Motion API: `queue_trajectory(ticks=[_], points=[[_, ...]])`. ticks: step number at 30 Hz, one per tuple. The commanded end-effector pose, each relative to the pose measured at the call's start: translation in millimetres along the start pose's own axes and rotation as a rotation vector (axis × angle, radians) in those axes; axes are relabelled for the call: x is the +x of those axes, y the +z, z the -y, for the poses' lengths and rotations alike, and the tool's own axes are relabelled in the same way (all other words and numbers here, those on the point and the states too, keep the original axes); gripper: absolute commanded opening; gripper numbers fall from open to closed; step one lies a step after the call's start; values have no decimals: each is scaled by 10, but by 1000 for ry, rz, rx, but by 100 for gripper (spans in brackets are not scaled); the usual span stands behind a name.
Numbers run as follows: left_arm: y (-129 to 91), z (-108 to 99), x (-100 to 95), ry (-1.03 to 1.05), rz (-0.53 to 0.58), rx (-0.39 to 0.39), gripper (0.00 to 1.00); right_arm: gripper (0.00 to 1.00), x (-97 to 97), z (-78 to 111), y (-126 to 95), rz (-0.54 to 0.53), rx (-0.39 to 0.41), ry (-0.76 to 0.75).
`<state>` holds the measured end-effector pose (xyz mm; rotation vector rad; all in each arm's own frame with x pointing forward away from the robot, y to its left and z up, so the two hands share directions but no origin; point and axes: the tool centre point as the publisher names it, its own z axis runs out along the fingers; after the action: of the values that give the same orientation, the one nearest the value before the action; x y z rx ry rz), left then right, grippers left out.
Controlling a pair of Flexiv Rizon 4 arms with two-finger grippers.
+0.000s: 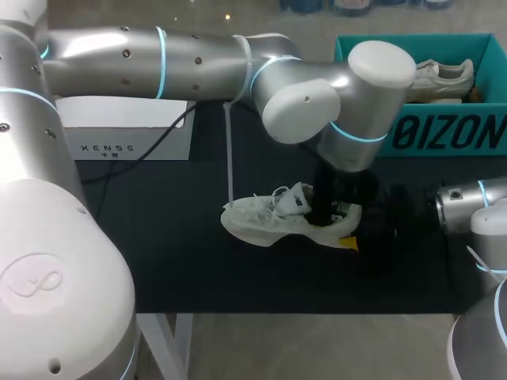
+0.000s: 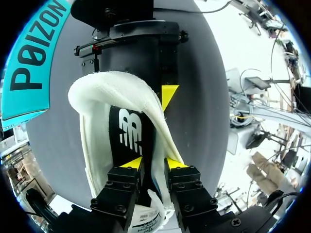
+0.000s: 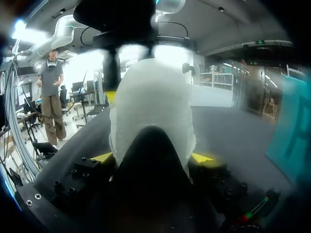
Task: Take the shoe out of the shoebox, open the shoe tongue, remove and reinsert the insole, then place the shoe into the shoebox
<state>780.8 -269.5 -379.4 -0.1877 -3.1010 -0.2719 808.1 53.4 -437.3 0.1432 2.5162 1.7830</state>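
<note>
On the black mat [image 1: 174, 253], in front of the teal shoebox [image 1: 444, 119], the white shoe [image 1: 265, 218] lay with its heel end between both grippers. The left gripper [image 2: 153, 164] pinched the shoe's side wall, one finger inside over the dark insole [image 2: 127, 131] and one outside. The right gripper [image 3: 151, 158] clasped the heel, a yellow tip on each side. From above, the heel showed between the grippers. In the right wrist view, a dark shape covered its lower part.

Left arm [image 1: 198, 55] across the middle, left end effector [image 2: 154, 164] downward, right end effector [image 3: 151, 158] level, both clamping shoe [image 1: 261, 218].
</note>
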Motion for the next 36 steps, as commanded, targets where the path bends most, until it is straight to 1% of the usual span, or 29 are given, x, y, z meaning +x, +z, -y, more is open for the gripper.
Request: queue_trajectory(ticks=[1,3,6,11,14,15,16,17,18,19,20,24,29,36], points=[[37,31,12,3,-1,-10,28,0,5,56,41,1,2,2],[54,37,8,4,4,-15,23,0,5,56,41,1,2,2],[106,40,-7,6,20,-30,29,0,5,56,41,1,2,2],[256,27,-38,5,32,-30,29,0,5,56,41,1,2,2],[374,15,-46,0,47,-30,34,0,5,56,41,1,2,2],[423,14,-51,-2,54,-37,33,0,5,56,41,1,2,2],[465,14,-50,3,85,-32,33,0,5,56,41,1,2,2],[500,10,-54,-8,90,-29,30,0,5,56,41,1,2,2],[530,5,-62,-10,95,-27,24,0,5,56,41,1,2,2],[552,-2,-68,-18,115,-27,0,0,5,56,41,1,2,2],[569,-9,-79,-22,119,-25,0,0,5,56,41,1,2,2],[561,-35,-111,-20,185,-15,0,0,5,56,41,1,2,2],[422,-63,-178,-53,259,-1,0,0,5,56,41,1,2,2],[266,-82,-252,-89,334,13,0,0,5,56,41,1,2,2]])
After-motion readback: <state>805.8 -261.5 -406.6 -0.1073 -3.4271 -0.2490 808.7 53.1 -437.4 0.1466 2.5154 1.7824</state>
